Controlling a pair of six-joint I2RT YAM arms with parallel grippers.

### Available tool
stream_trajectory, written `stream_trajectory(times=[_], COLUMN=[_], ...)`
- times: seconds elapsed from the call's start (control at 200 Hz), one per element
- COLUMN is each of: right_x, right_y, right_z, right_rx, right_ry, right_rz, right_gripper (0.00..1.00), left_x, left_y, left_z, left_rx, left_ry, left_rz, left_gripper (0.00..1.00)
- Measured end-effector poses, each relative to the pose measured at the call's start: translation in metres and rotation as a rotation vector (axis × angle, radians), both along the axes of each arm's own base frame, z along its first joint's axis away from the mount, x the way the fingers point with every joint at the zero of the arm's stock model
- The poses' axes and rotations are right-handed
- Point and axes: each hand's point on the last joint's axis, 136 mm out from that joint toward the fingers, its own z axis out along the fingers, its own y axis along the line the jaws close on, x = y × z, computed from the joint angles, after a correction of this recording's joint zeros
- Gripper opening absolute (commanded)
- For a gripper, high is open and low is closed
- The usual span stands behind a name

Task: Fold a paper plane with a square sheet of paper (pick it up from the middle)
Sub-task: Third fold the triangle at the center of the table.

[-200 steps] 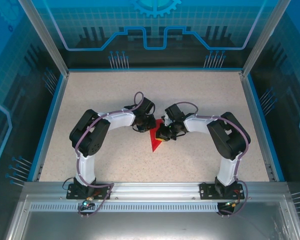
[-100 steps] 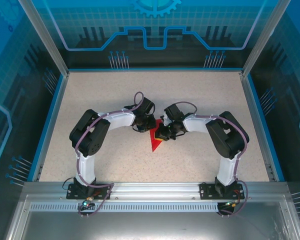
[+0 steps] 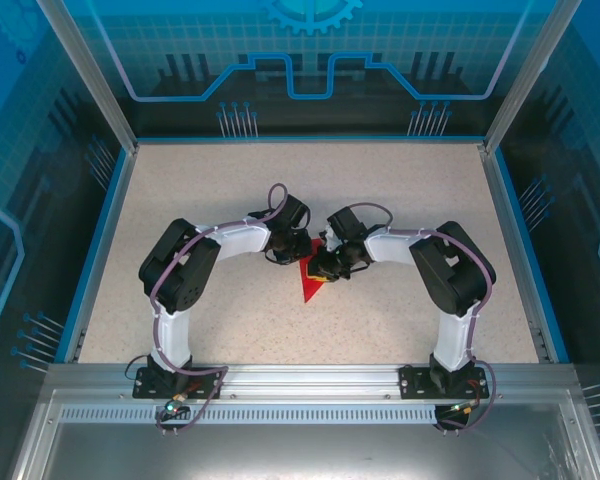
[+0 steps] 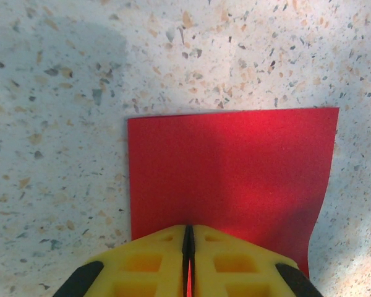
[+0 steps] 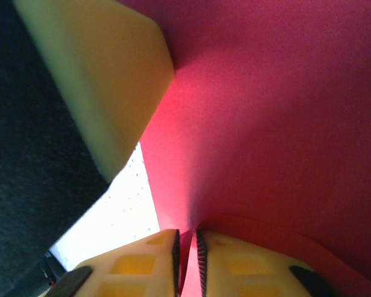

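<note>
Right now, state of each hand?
Left hand: closed on the red paper edge.
Right hand: jaws a sliver apart, red paper between them; grip cannot be told.

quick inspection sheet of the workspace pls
surface: speckled table top, flat
job's things: red paper, folded, pointed tip toward the arm bases, between the two wrists
clutter: nothing seen
grippers: left gripper shut on the paper's edge; right gripper has paper between nearly closed fingers, grip uncertain
cables: cables run along both arms, loops at the wrists
surroundings: blue printed walls, metal rail at the near edge
</note>
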Motion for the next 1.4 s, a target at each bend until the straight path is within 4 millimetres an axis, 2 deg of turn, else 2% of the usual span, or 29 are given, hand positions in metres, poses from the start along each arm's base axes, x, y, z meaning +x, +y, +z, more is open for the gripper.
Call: stream_trajectory(times=[0.135, 0.39, 0.505, 0.645, 0.75, 0.845, 0.99, 1.165, 1.305, 1.4], right_x=[0.0, 0.0, 0.0, 0.0, 0.0, -0.001, 0.0, 0.0, 0.0, 0.0], right_y=[0.003, 0.006, 0.007, 0.006, 0.003, -0.001, -0.001, -0.001, -0.001, -0.001], right_z=[0.002, 0.005, 0.005, 0.004, 0.001, -0.003, -0.004, -0.004, -0.004, -0.004], right_rx=[0.008, 0.03, 0.033, 0.025, 0.006, -0.014, -0.018, -0.018, -0.018, -0.018], right_ry=[-0.006, -0.008, -0.009, -0.013, -0.02, -0.017, -0.017, -0.018, -0.018, -0.018], right_rz=[0.01, 0.023, 0.027, 0.028, 0.03, 0.025, 0.023, 0.023, 0.023, 0.023], right_gripper=[0.29, 0.4, 0.39, 0.31, 0.14, 0.07, 0.02, 0.0, 0.0, 0.0], left_x=[0.003, 0.016, 0.011, -0.001, -0.011, -0.024, -0.044, -0.065, -0.067, -0.066], left_y=[0.013, 0.072, 0.078, 0.072, 0.06, 0.046, 0.022, 0.003, -0.004, -0.004], left_z=[0.005, 0.04, 0.049, 0.048, 0.044, 0.041, 0.036, 0.03, 0.031, 0.024], left_rx=[0.003, -0.023, -0.035, -0.069, -0.098, -0.129, -0.18, -0.199, -0.211, -0.203], left_ry=[0.01, -0.034, -0.047, -0.031, -0.017, -0.005, 0.013, 0.035, 0.033, 0.043], left_rz=[0.031, 0.173, 0.181, 0.153, 0.114, 0.068, 0.002, -0.057, -0.063, -0.058], left_gripper=[0.15, 0.17, 0.17, 0.16, 0.13, 0.1, 0.03, 0.0, 0.0, 0.0])
